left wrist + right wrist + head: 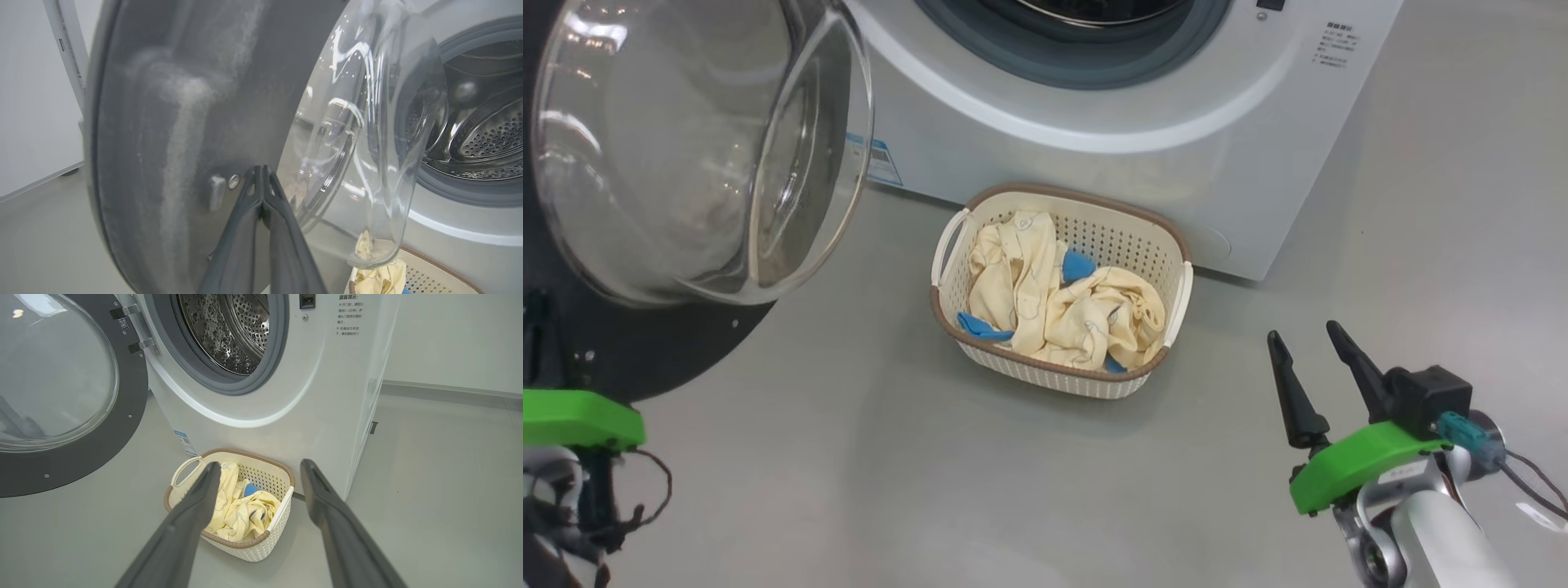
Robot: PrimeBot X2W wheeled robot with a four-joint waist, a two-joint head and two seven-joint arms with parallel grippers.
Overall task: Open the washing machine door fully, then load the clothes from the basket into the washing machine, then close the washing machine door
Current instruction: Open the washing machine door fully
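- Washing machine door (686, 155) (57, 384) – 1 – swung open, standing out to the left of the washing machine (1094, 147) (286, 396), clear glass bowl bulging inward, black rim around it.
- Left gripper (261, 171): fingers pressed together, nothing between them, tips at the dark inner face of the door (171, 122) beside a small screw and tab, near the edge of the glass. Can't tell if they touch it.
- Drum (229, 330) (486, 134) – perforated steel, grey seal round the mouth.
- Basket (1062, 384) (245, 549) – 1 – on the floor (849, 457) in front of the machine, below the opening, back rim just beside the white front panel. 2 white side handles.
- Clothes (1054, 302) (241, 506) all in the basket: pale yellow garments bunched up, no. can't be told; 3 bright blue bits show among them.
- Right gripper (1303, 331) (260, 465): fingers spread wide, holding nothing, to the right of the basket and apart from it; wrist view looks between the fingers at basket and machine.
- Blue label (878, 159) low on the machine front, partly behind the glass.
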